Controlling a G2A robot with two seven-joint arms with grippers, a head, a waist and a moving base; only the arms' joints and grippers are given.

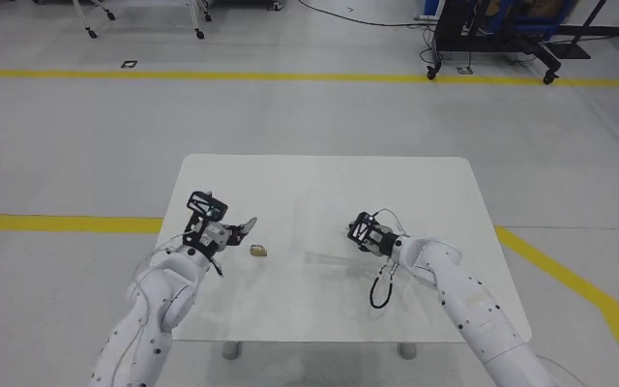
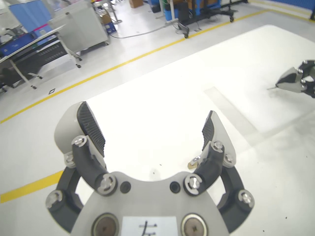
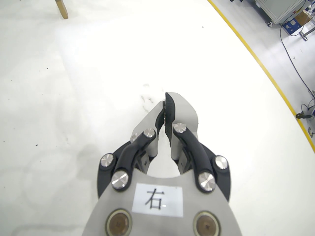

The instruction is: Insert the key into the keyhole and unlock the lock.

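A small brass padlock [image 1: 258, 250] with a steel shackle lies on the white table [image 1: 319, 184], left of the middle. My left gripper [image 1: 238, 230] hovers just left of it, open and holding nothing. In the left wrist view the open gripper [image 2: 147, 114] has the padlock [image 2: 192, 163] peeking out beside one finger. My right gripper [image 1: 355, 232] sits right of the middle, shut. From the left wrist view a thin metal key tip [image 2: 270, 88] sticks out of that right gripper [image 2: 279, 84]. The right wrist view has its gripper [image 3: 164, 100] shut and the padlock [image 3: 59, 3] farther off; the key is hidden there.
A black cable loop [image 1: 379, 290] hangs off the right forearm over the table's front right area. Yellow floor tape [image 1: 290, 75] and wheeled racks [image 1: 493, 39] lie well beyond the table. Bare tabletop separates the two grippers.
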